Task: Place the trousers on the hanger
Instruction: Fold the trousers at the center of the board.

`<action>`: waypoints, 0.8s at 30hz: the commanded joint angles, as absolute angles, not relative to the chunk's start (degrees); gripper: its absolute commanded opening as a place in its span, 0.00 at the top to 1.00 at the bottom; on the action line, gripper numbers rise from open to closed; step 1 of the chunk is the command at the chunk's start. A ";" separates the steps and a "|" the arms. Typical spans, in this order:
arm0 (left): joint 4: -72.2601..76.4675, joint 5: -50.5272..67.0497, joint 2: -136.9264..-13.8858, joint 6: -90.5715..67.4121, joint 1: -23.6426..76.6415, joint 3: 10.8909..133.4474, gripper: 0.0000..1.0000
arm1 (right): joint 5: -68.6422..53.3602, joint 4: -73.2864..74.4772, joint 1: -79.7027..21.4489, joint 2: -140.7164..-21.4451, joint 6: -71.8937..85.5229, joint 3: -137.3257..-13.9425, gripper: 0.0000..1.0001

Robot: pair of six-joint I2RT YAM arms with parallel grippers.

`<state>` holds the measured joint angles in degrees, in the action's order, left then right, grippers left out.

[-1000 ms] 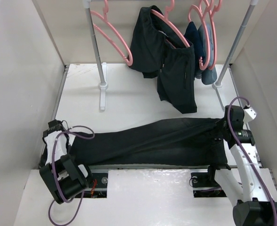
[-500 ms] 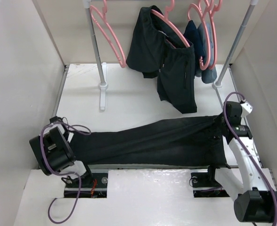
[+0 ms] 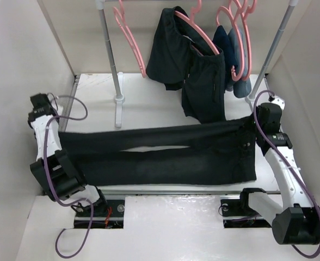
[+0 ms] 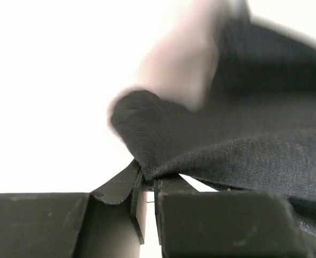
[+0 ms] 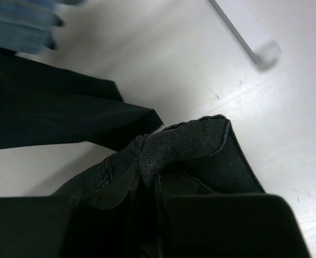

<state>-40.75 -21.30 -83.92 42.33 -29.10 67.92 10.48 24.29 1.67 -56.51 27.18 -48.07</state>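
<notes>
At the table's near half, left gripper (image 4: 145,185) has its fingers (image 4: 222,226) pinched together on a fold of the trousers (image 4: 244,140). Black cloth bulges just above the tips & runs off to the right of the wrist cam view. Right gripper (image 5: 150,180) is likewise clamped, fingers closed on a stitched edge of the same garment, w/ a corner of cloth standing up btwn the tips.

Seen from overhead, the trousers (image 3: 165,155) stretch across the table (image 3: 149,106) from left side to right. Wide end sits at right, narrow ends at left, & the two legs are parted by a thin white gap near ctr.

Left arm (image 3: 45,136) rises from its base & reaches fwd along the left wall, wrist at the far-left end of the cloth. The cloth there is lifted off the surface. Right arm (image 3: 282,163) stretches fwd along the right wall, wrist over the far corner of the wide end.

Behind, a rack (image 3: 110,49) stands on the table's far side. On it:
- the hanger (image 3: 131,46), pink & bare, at the rail's left, well apart from the trousers
- a second pink hanger (image 3: 201,32) carrying a shorter black garment (image 3: 203,92), whose hem meets the trousers' far edge in the overhead view; contact can't be told
- more pink hangers (image 3: 241,38) at right, holding navy & pale-blue clothes (image 3: 237,81)
</notes>
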 commanded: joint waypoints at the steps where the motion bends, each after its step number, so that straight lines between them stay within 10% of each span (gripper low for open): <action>1: -35.00 -25.06 -83.67 41.67 -30.41 78.29 1.00 | 17.67 13.63 2.99 -54.59 18.82 -54.05 1.00; 6: -34.44 -27.06 -80.88 44.29 -30.41 77.45 1.00 | 17.67 19.91 2.99 -50.90 22.46 -52.92 0.98; 10: -32.45 -36.28 -74.37 51.57 -30.41 57.88 1.00 | 18.54 31.07 2.99 -45.55 36.76 -44.67 0.72; 12: -26.93 -39.81 -71.73 54.83 -30.41 43.90 1.00 | 18.54 35.84 2.99 -43.25 43.21 -39.58 0.31; 15: -21.47 -41.39 -69.17 57.74 -30.41 33.15 1.00 | 18.54 41.65 2.99 -38.86 50.36 -36.57 0.05; 24: -24.87 -37.00 -70.40 52.73 -30.41 36.38 1.00 | 19.35 43.34 2.99 -41.03 51.77 -42.71 0.06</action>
